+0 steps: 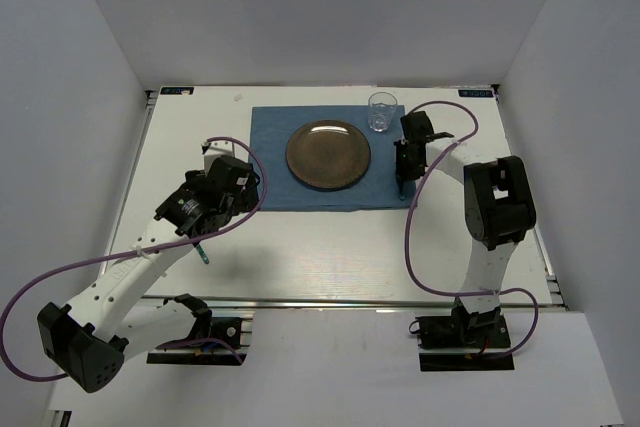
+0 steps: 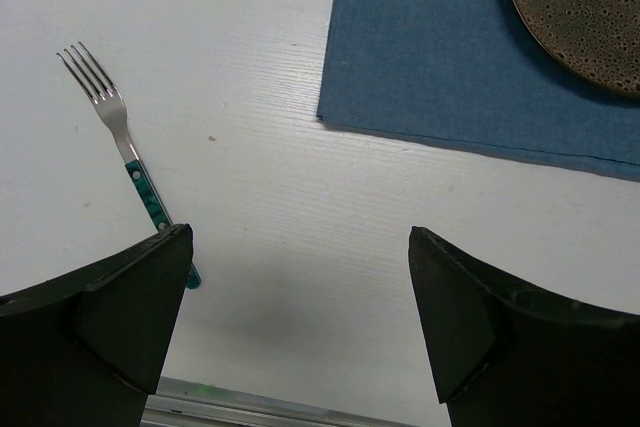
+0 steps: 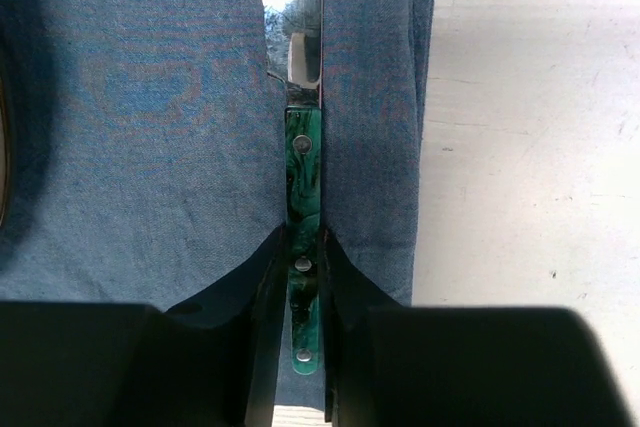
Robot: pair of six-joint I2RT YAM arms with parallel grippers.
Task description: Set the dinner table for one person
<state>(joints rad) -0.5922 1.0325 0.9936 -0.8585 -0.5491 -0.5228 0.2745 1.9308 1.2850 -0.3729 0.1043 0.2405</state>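
The white dinner table (image 1: 330,247) carries a blue placemat (image 1: 270,157) with a brown plate (image 1: 328,154) in its middle and a clear glass (image 1: 381,112) at its far right corner. My right gripper (image 1: 402,172) is shut on a green-handled knife (image 3: 303,177) and holds it low over the right strip of the placemat (image 3: 150,147), blade pointing away. My left gripper (image 2: 300,317) is open and empty above the bare table (image 2: 280,197). A green-handled fork (image 2: 112,127) lies on the table beside its left finger; its handle tip shows in the top view (image 1: 204,254).
The plate (image 2: 590,17) and placemat corner (image 2: 430,47) lie to the far right of my left gripper. The table's metal front rail (image 2: 250,407) is just below it. White walls enclose the table on three sides.
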